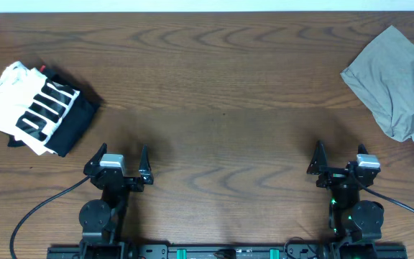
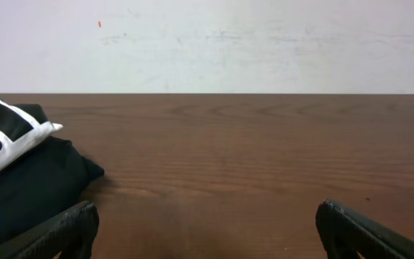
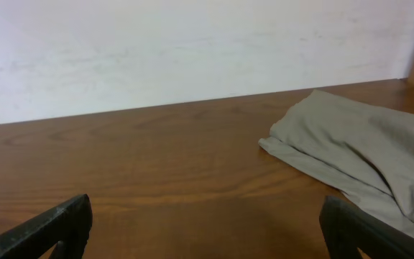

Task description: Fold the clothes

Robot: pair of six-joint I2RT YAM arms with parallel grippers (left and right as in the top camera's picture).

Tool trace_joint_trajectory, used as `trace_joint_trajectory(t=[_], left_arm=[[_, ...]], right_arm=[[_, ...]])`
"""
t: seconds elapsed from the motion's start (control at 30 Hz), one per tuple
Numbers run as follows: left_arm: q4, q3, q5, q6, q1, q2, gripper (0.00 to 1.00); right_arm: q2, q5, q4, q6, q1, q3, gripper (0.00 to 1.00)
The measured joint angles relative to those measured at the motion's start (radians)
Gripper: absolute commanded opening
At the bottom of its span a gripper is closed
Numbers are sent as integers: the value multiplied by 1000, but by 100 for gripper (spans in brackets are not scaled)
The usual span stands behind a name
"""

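The khaki clothes lie crumpled at the far right of the wooden table, running off the right edge of the overhead view. They also show in the right wrist view, ahead and to the right of the fingers. My right gripper is open and empty near the front edge, well short of the clothes; its fingers frame bare wood. My left gripper is open and empty at the front left; its fingers also frame bare wood.
A black-and-white striped garment pile lies at the left of the table and shows at the left of the left wrist view. A pale wall stands behind the table's far edge.
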Motion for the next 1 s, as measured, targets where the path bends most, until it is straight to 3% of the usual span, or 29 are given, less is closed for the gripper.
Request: trace_joint_trajectory(t=[0.73, 1.0], left_arm=[[0, 0, 0, -2, 0, 0, 98], [-39, 22, 9, -115, 0, 7, 98]], right_arm=[[0, -12, 16, 0, 0, 0, 99], [2, -64, 3, 28, 0, 2, 99]])
